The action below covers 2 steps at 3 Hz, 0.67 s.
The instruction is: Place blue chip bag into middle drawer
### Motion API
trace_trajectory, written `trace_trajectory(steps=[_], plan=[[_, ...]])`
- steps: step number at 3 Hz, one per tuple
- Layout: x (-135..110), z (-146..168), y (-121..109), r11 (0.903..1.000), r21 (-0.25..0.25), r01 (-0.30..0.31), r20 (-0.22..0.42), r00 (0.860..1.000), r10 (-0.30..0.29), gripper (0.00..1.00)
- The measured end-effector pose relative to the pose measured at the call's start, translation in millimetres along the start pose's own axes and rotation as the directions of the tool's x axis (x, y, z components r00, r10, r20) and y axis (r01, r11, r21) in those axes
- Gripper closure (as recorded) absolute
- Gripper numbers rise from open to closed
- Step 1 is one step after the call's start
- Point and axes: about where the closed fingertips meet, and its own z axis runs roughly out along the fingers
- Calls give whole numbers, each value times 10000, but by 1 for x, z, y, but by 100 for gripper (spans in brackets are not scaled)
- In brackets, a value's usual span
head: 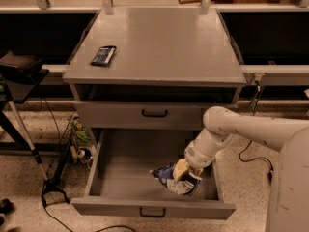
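Note:
The middle drawer (120,175) stands pulled out, wide and grey, with a small black bar handle (152,212) on its front. The blue chip bag (175,180) is crumpled, dark blue with silvery edges, and sits low inside the drawer's right front part. My gripper (182,170) reaches down into the drawer from the right and is at the top of the bag, touching it. The white arm (231,129) runs from the right edge down to it.
The upper handled drawer (154,114) is shut above the open one. A small flat dark packet (103,55) lies on the cabinet top (159,42) at the left. A black stand (21,71) and cables are on the floor at the left.

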Motion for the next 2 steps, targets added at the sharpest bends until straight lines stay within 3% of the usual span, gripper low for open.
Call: trace_trajectory(steps=[2], plan=[[-69, -31, 63, 9959, -157, -888, 1530, 9841, 902, 58]])
